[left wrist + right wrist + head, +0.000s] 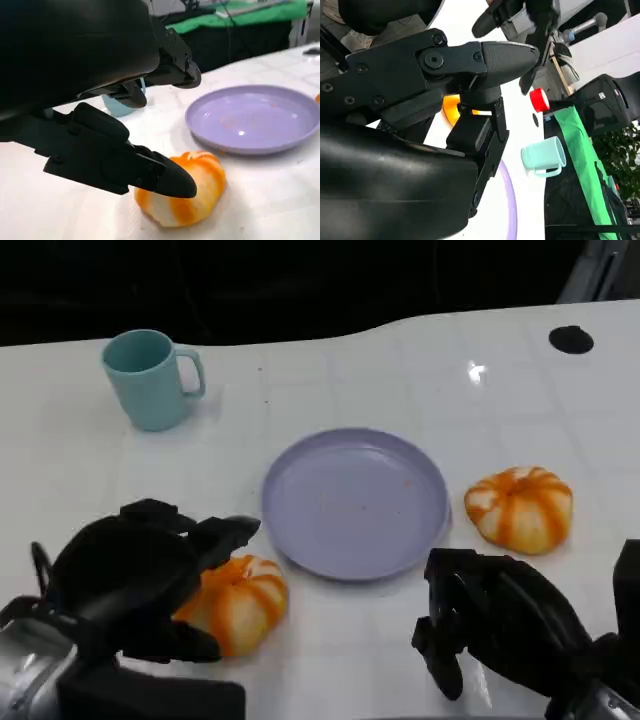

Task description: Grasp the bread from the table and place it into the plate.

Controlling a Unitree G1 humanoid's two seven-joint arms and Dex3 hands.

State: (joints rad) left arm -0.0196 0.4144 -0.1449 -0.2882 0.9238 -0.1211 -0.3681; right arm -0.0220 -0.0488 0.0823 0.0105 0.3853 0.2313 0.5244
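Head view, left robot hand [140,575] (fingers spread) around bread [238,602], ungrasped, right robot hand [500,625] released

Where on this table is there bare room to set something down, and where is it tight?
The plate itself is bare. Open table lies between the mug and the plate, and beyond the plate toward the black disc. It is crowded by the left hand over the near bread, and between the right hand and the far bread.

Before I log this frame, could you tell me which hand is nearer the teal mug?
Left. The left hand sits below the teal mug on the same side; the right hand is across the table, past the plate.
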